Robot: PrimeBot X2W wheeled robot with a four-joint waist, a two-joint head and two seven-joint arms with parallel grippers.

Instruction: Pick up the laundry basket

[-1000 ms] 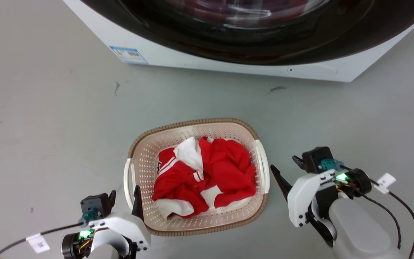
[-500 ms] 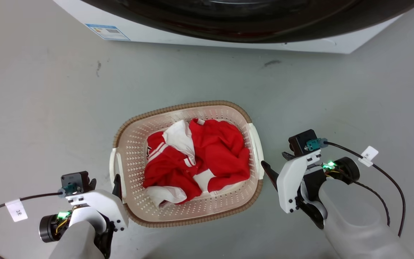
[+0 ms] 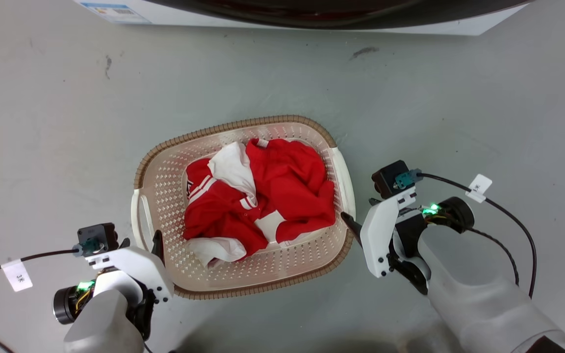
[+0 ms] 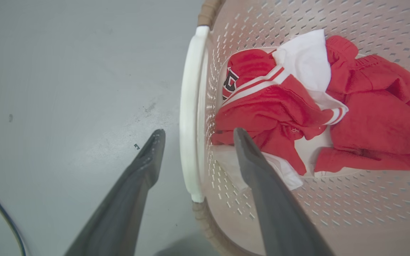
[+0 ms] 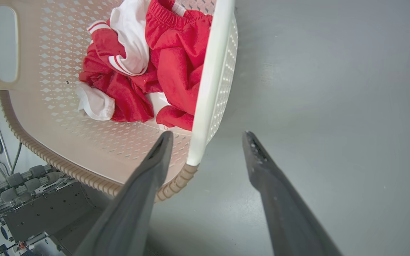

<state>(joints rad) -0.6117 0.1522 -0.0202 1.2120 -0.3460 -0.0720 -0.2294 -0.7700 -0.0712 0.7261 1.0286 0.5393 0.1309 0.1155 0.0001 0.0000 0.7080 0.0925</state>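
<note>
Where grey floor [image 3: 66, 122] meets washer [image 3: 464, 27], laundry basket [image 3: 165, 196], left fingers [image 4: 141, 170], right fingers [image 5: 151, 174], both parted

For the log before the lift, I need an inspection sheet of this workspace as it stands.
Surface: grey floor, a few dark scuffs.
Job's things: laundry basket on the floor, red and white clothes inside.
Clutter: nothing seen.
Grippers: left tool open, one finger either side of the left handle; right tool open, likewise at the right handle.
Cables: tagged black cable at each wrist, off the basket.
Surroundings: washing machine beyond the basket.
</note>
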